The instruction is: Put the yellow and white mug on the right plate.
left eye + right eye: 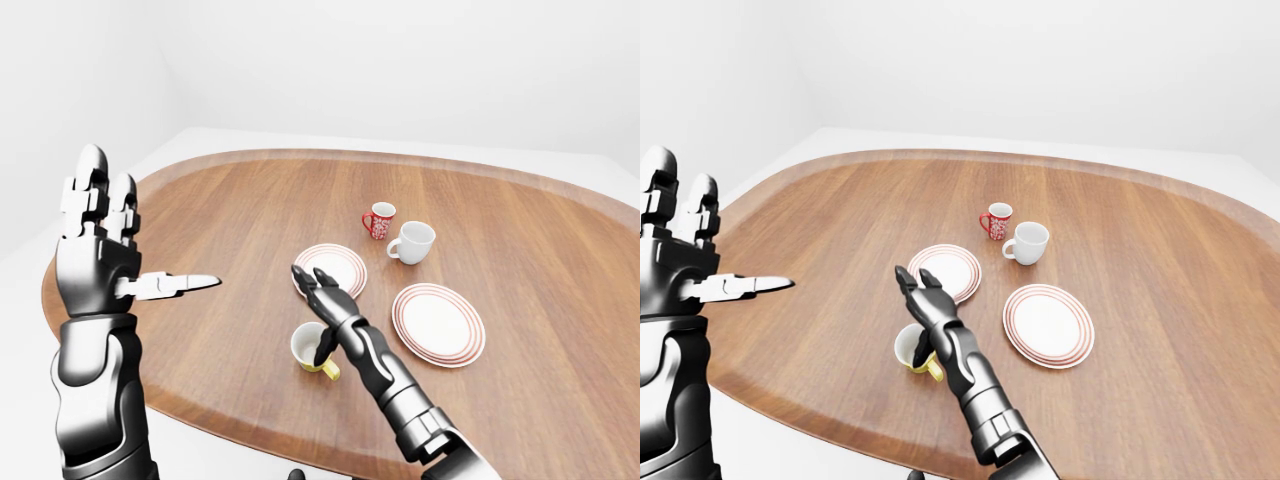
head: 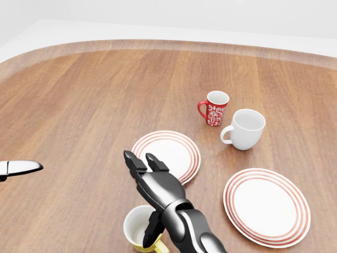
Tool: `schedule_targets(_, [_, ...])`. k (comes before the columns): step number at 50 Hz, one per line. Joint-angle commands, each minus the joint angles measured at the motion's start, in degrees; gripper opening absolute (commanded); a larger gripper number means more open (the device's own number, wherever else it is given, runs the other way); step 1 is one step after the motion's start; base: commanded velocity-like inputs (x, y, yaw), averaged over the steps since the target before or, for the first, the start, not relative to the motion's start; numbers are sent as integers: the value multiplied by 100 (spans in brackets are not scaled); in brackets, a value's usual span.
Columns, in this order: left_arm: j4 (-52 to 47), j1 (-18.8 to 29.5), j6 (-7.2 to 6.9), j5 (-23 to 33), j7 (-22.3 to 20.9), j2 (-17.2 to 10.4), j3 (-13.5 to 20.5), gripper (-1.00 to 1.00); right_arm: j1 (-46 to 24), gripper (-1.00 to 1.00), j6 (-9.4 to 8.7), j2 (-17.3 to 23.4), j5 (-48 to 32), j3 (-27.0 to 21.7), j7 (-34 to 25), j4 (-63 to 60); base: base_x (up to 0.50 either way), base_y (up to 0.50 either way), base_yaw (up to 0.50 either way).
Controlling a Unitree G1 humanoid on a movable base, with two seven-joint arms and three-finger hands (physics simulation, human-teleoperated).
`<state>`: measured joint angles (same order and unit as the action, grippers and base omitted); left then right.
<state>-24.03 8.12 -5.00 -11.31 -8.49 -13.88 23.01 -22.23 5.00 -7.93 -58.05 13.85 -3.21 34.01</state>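
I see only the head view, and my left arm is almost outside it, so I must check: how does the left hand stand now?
Observer: The left hand is raised upright at the left-eye view's left, fingers open, holding nothing.
Operator: Is it above the oval wooden table?
Observer: It stands over the oval wooden table at its left rim, far from the crockery.
Operator: Does the yellow and white mug have a handle?
Observer: Yes; the yellow and white mug shows a yellow handle at its lower right, beside the right hand.
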Motion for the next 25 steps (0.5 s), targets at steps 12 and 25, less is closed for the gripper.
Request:
schedule_targets(12, [-41, 3, 0, -42, 16, -22, 25, 97, 50, 100, 0, -56, -79, 57, 257, 399, 0, 0, 0])
schedule_targets(25, [-45, 3, 0, -36, 15, -21, 12, 97, 136, 100, 0, -68, -146, 93, 385, 578, 0, 0, 0])
